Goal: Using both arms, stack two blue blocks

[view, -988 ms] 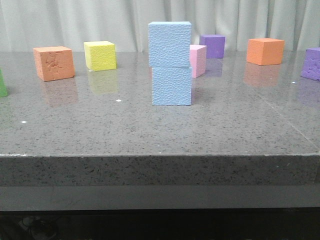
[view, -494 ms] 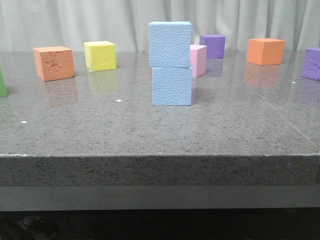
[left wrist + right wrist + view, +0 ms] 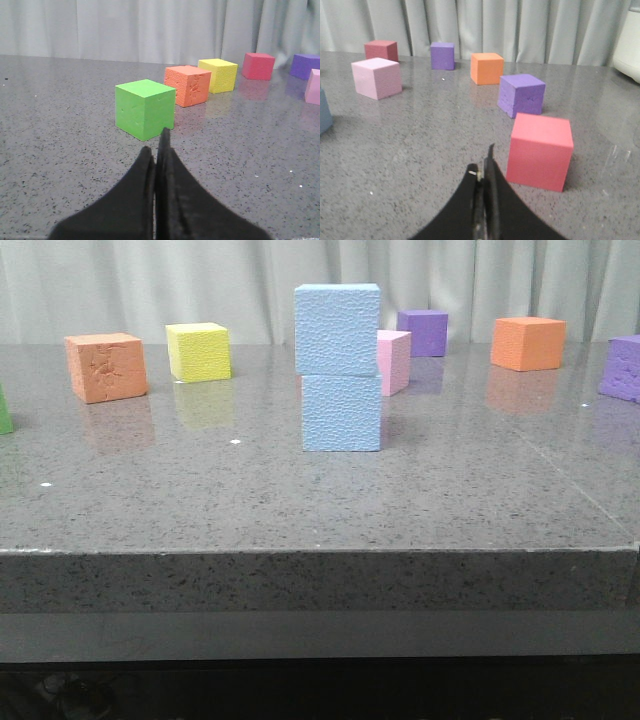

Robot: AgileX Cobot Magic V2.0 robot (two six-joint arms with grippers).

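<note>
Two sky-blue blocks stand stacked in the middle of the table in the front view: the upper block point(image 3: 337, 329) rests on the lower block point(image 3: 341, 412), shifted slightly left. Neither arm shows in the front view. My left gripper point(image 3: 156, 150) is shut and empty, low over the table, just before a green cube point(image 3: 144, 108). My right gripper point(image 3: 482, 162) is shut and empty, next to a red cube point(image 3: 540, 150). A blue block's edge point(image 3: 324, 111) shows at the side of the right wrist view.
Front view: orange cube point(image 3: 106, 366), yellow cube point(image 3: 198, 350), pink cube point(image 3: 394, 360) behind the stack, purple cube point(image 3: 423, 332), orange cube point(image 3: 528, 342), purple cube point(image 3: 622, 366) at the right edge. The table's front edge point(image 3: 320, 552) is near.
The whole front view has shifted very slightly; the stacked blue blocks stay as they were. No arm is seen in it.
</note>
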